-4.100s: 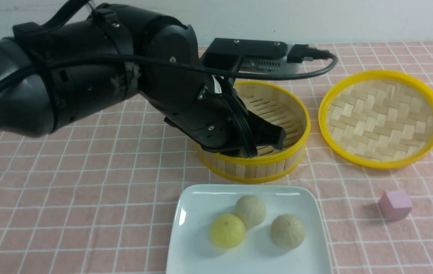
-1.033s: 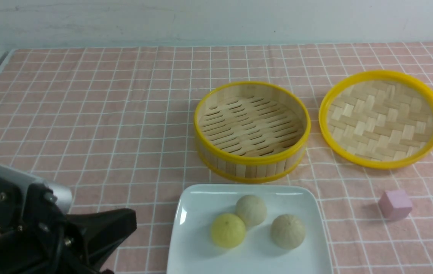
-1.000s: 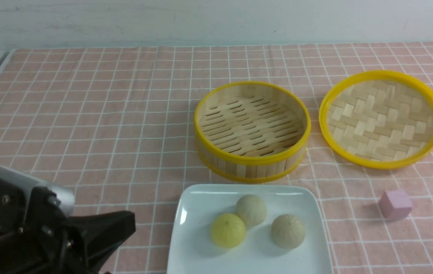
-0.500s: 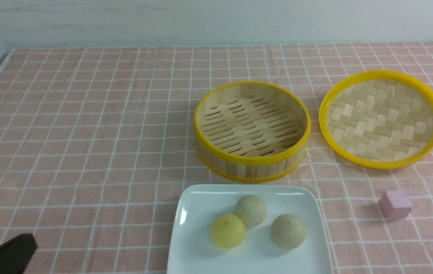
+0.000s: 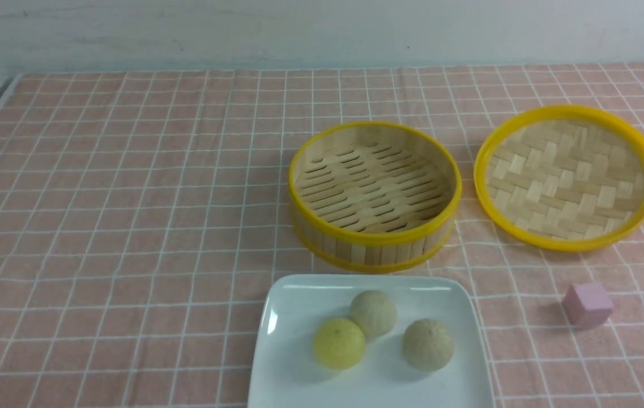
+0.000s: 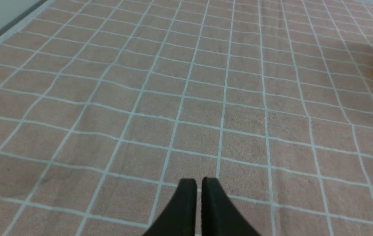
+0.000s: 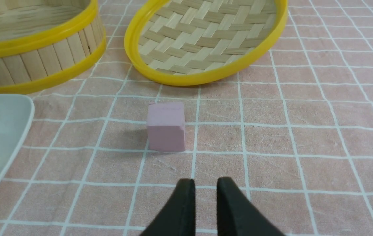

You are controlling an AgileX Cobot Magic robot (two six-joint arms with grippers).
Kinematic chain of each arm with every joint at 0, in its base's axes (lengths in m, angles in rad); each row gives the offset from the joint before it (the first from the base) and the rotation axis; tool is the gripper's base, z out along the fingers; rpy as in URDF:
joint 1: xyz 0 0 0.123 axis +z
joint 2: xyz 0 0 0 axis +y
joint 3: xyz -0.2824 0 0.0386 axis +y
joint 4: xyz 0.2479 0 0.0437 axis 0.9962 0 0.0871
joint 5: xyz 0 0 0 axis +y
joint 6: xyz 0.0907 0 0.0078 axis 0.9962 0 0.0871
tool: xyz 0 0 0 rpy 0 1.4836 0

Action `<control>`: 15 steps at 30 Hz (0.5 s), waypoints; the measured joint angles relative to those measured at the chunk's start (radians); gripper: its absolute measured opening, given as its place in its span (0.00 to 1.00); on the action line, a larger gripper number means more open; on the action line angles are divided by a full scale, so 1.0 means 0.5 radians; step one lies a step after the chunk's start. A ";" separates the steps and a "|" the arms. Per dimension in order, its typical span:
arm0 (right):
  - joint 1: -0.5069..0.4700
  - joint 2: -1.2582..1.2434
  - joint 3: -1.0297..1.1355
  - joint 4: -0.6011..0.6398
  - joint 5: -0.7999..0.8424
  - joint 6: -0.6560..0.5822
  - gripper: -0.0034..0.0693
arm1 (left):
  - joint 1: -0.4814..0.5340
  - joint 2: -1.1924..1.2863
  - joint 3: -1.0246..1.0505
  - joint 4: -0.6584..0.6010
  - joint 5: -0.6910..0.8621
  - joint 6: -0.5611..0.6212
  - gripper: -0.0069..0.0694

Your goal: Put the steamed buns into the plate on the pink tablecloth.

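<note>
All 3 buns [image 5: 375, 334] sit on the plate [image 5: 276, 374], the yellow one touching a beige one, the other beige one a little apart; with nothing left in the steamer [image 5: 375, 195], the job looks done to me. The lid [image 5: 568, 175] lies inner side up beside the steamer, presumably set aside to reach the buns. A pink cube [image 5: 587, 305] stands right of the plate, apart from it. The left hand [image 6: 198, 205] hovers low over bare cloth [image 5: 129, 198], nearly clenched and grasping nothing. The right hand [image 7: 204, 203] points at the cube with a narrow gap, also empty. The checked pink cloth covers the counter up to a plain pale wall.
</note>
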 joint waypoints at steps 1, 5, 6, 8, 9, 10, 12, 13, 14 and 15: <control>0.000 0.000 0.000 0.000 0.000 0.000 0.22 | 0.000 0.000 0.000 0.000 0.000 0.000 0.16; 0.000 0.000 0.000 0.000 0.000 0.000 0.23 | 0.000 0.000 0.000 0.000 0.000 0.000 0.16; 0.000 0.000 0.000 0.000 0.000 0.000 0.23 | 0.000 0.000 0.000 0.000 0.000 0.000 0.17; 0.000 0.000 0.000 0.000 0.000 0.000 0.23 | 0.000 0.000 0.000 0.000 0.000 0.000 0.17; 0.000 0.000 0.000 0.000 0.000 0.000 0.23 | 0.000 0.000 0.000 0.000 0.000 0.000 0.17; 0.000 0.000 0.000 0.000 0.000 0.000 0.23 | 0.000 0.000 0.000 0.000 0.000 0.000 0.18; 0.000 0.000 0.000 0.000 0.000 0.000 0.24 | 0.000 0.000 0.000 0.000 0.000 0.000 0.18; 0.000 0.000 0.000 0.000 0.000 0.000 0.24 | 0.000 0.000 0.000 0.000 0.000 0.000 0.18; 0.000 0.000 0.000 0.000 0.000 0.000 0.24 | 0.000 0.000 0.000 0.000 0.000 0.000 0.18; 0.000 0.000 0.000 0.000 0.000 0.000 0.24 | 0.000 0.000 0.000 0.000 0.000 0.000 0.18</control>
